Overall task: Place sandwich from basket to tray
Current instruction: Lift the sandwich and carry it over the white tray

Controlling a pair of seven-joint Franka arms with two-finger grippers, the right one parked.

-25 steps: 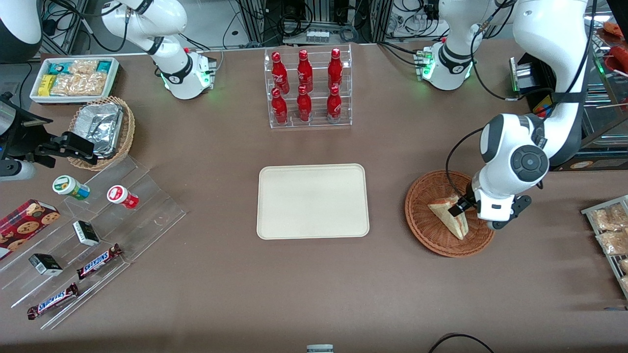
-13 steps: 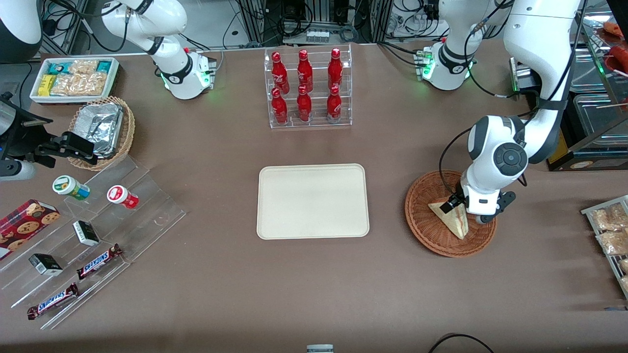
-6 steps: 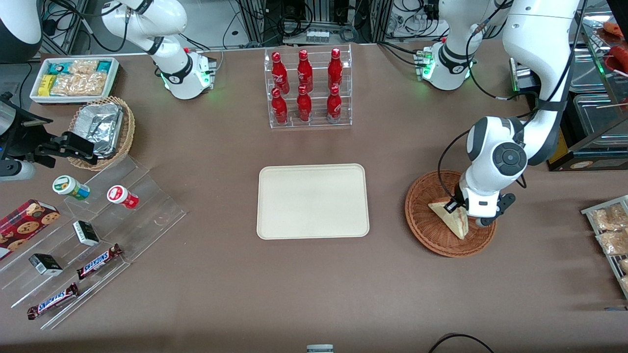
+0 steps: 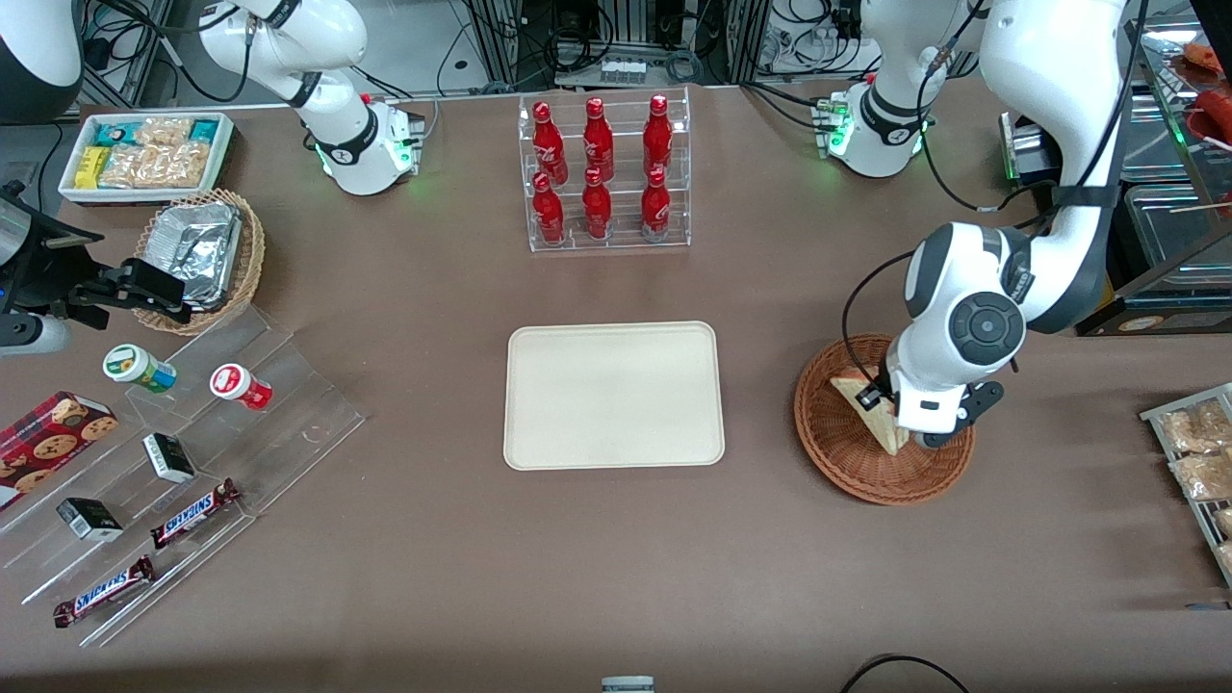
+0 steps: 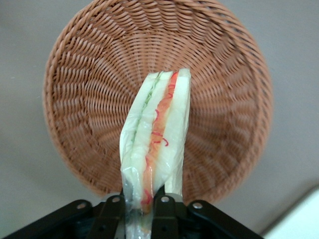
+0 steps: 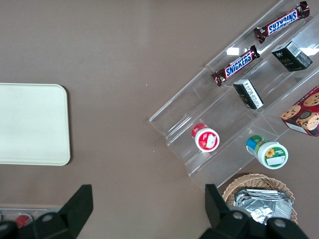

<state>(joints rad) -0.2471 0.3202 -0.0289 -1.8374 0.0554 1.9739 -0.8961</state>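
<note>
Now the sandwich (image 5: 157,139) is clamped between the two fingers (image 5: 113,214) of the gripper (image 5: 138,209), which pinch its bread faces at one end so that the filling edge, with red, orange and green layers, faces the wrist camera. The wedge sticks out from the jaws over the basket (image 5: 227,94), and the woven bottom shows all round it. In the front view the sandwich (image 4: 863,402) is above the basket (image 4: 837,452), partly hidden by the gripper (image 4: 881,404) and the white wrist. Whether its lower tip touches the weave cannot be told.

The basket sits on the brown table (image 4: 616,558), toward the working arm's end. The tray (image 4: 613,395) lies flat at mid-table, well apart from the basket, with nothing on it. A clear rack of red bottles (image 4: 603,173) stands farther from the front camera than the tray.
</note>
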